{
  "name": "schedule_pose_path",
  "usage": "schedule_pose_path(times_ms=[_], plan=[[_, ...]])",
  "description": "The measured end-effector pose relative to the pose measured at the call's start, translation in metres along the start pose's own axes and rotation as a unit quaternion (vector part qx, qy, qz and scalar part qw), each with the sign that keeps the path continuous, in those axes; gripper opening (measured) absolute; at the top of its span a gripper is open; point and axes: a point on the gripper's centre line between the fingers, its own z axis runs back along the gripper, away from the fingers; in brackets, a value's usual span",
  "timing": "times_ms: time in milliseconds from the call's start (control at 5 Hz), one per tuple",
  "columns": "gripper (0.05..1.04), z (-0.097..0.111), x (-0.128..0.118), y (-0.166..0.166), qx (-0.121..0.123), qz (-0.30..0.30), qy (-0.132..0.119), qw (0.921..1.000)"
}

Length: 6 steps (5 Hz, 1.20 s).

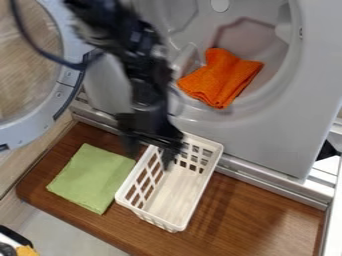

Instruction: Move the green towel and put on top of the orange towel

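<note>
Beside the green towel [91, 178], near the tabletop's [247, 212] edge, the white basket [175, 197] is partly overhung by the parted, empty claw [149, 155].

A laundry spot, with an open front-loading drum [259, 37] and a white plastic basket [177, 197].

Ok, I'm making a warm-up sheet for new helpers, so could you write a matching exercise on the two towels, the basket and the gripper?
Column one
1. green towel
2. orange towel
3. basket
4. gripper

Column two
A. black, hanging over the work
B. inside the round opening of the grey machine
C. lying flat on the brown wooden board
D. white, with gridded sides

Right pairs: 1-C, 2-B, 3-D, 4-A
</note>
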Motion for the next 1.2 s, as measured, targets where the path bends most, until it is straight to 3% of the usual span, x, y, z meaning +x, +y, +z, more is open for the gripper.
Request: schedule_pose_path(times_ms=[200,400,600,1200], plan=[[1.0,0.014,0.0,0.019,-0.017,0.008,-0.028,0.9994],[1.0,0.017,-0.002,0.041,0.013,0.014,-0.031,0.9993],[1.0,0.006,-0.001,0.055,0.032,0.014,-0.036,0.9988],[1.0,-0.071,-0.007,0.069,0.066,0.004,0.03,0.9974]])
